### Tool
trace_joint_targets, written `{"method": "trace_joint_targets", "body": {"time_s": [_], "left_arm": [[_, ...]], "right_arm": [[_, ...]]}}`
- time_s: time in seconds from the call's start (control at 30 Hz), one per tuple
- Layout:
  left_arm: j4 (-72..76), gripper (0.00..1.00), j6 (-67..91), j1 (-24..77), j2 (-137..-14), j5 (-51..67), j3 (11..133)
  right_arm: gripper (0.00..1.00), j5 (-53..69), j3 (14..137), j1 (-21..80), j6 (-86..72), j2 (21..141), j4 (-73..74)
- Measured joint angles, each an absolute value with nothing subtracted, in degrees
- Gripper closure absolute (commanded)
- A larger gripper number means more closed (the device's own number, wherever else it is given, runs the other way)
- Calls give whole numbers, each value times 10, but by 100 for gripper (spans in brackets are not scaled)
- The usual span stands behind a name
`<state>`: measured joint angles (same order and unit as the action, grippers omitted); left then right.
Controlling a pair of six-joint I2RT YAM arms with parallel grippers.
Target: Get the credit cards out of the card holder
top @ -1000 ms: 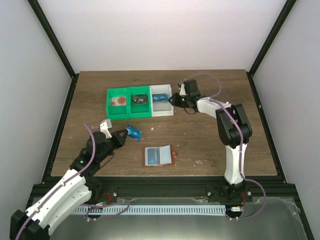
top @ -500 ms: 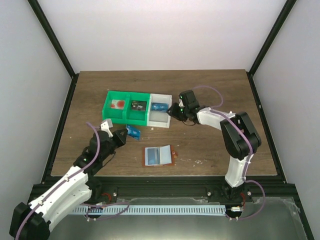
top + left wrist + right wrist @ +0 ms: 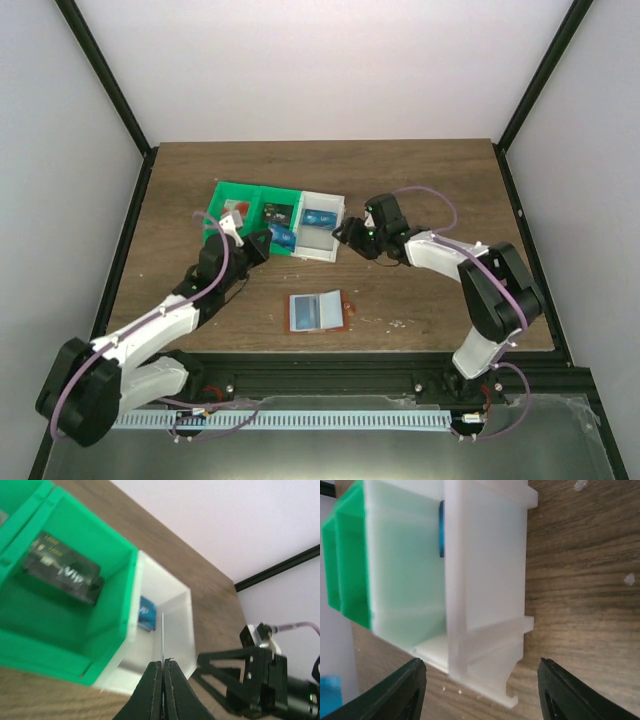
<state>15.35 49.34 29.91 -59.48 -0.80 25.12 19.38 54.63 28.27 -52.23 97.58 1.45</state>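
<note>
so the left gripper (image 3: 163,667) has its jaws pinched right down on 1 blue credit card (image 3: 282,237), which shows as a thin edge in the wrist view. it's up by the front of the bins, about where the green bin (image 3: 55,652) meets the white bin (image 3: 189,630), and I can't tell which one it's actually over. a second blue card (image 3: 147,612) sits in the white bin and a dark card (image 3: 62,570) in the green one. the right gripper (image 3: 345,232) has its jaws wide apart with nothing in them, just beside the white bin's outer wall. the card holder (image 3: 318,312) lies open and flat on the table (image 3: 420,190) near the front edge, pale lining up, well apart from both grippers. can't tell if anything's left in its pockets

handling-wise these cards look light, stiff and pretty slick, so I'd pinch the flat faces near 1 short end. the risk is the card pivoting or sliding in the pads. the holder looks soft, so it probably wants 1 gripper pinning it while the other pulls
</note>
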Motion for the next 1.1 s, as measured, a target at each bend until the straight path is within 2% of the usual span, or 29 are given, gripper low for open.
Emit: {"method": "trace_joint_targets", "body": {"time_s": [0.13,0.23,0.27,0.63,1.1], "left_arm": [[193,100,492,299,-664,-6,306],[222,100,491,299,-714,-7,343],[231,100,490,299,-729,-8,352],[282,100,493,305,-898,-31,431],[262,100,490,343,-1033,-96,554]], "right_arm": [[18,189,524,283,-510,926,26],[2,178,503,283,-490,875,33],[0,176,496,283,-485,858,36],[0,157,449,282,-435,705,77],[0,154,433,253,-390,562,120]]}}
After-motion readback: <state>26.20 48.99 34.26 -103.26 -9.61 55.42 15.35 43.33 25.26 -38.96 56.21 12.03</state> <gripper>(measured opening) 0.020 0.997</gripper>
